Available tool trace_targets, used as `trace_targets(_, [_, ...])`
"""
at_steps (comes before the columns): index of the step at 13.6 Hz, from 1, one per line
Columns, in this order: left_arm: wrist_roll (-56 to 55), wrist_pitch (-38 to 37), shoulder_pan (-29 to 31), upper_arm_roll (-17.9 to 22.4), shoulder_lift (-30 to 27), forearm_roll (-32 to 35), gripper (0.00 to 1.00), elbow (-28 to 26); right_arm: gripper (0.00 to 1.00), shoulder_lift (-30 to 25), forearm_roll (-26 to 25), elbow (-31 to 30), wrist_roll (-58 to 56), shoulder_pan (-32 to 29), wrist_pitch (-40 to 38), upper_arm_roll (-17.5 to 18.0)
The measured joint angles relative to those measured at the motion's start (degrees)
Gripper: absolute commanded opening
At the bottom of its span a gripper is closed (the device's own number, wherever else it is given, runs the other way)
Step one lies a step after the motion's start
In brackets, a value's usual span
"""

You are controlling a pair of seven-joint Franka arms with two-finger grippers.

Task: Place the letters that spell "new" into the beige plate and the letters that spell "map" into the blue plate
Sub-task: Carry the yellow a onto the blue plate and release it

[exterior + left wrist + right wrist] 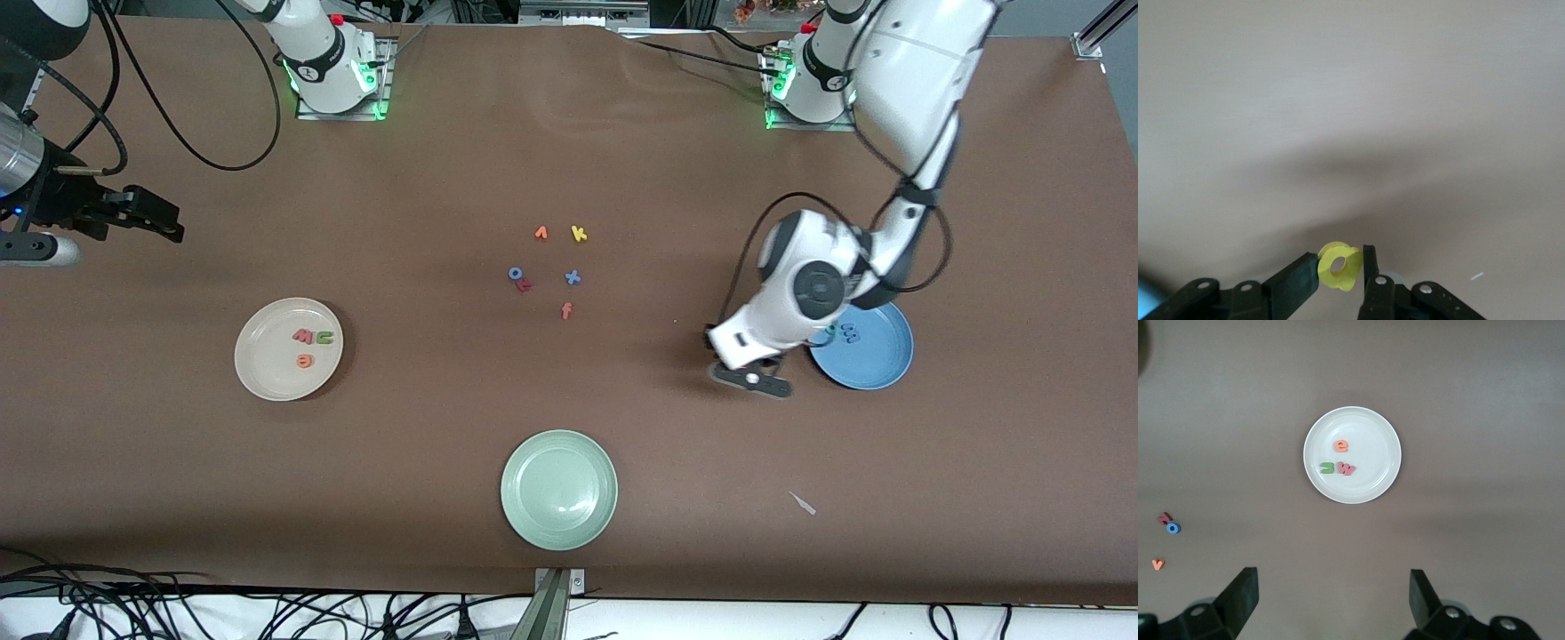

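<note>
Two left gripper [1341,275] fingers [1298,283] pinching yellow a [1339,266], right gripper [1335,600] spread wide

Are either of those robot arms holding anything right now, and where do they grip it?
The left end effector pinches the yellow a by its two outer edges. The right end effector holds nothing.

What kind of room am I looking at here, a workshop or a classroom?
Most likely a robotics lab. Two white arms are bolted to a brown-covered table, cables trail along its edge, and toy foam letters lie among plates such as the beige plate and blue plate, like a sorting test.
</note>
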Motion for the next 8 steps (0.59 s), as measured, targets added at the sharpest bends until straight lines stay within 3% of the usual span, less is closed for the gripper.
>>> trace_targets(6, [12.5, -0.5, 11.8, 1.4, -3.6, 2.7, 0.22, -8.4, 1.00, 0.0, 0.0, 0.0, 0.0, 0.0, 0.0, 0.0])
trace_targets(8, [12.8, -0.1, 12.8, 2.0, -3.6, 4.1, 0.30, -9.6, 1.00, 0.0, 0.0, 0.0, 0.0, 0.0, 0.0, 0.0])
